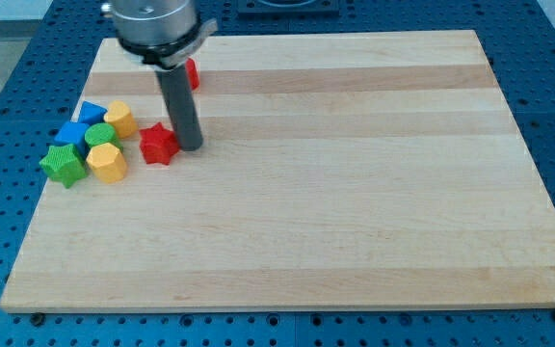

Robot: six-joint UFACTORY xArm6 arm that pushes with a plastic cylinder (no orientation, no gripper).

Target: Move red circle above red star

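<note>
The red star (pixel 159 144) lies on the wooden board (pixel 355 193) at the view's left. My tip (pixel 190 146) rests on the board just right of the red star, touching or nearly touching it. The red circle (pixel 189 73) sits toward the view's top, mostly hidden behind the dark rod; only its right edge shows. It lies above the red star and slightly to the right.
A cluster of blocks lies left of the red star: a blue triangle-like block (pixel 92 113), a yellow block (pixel 119 119), a blue block (pixel 70 134), a green circle (pixel 100 135), a yellow hexagon (pixel 107 163) and a green star (pixel 64 164).
</note>
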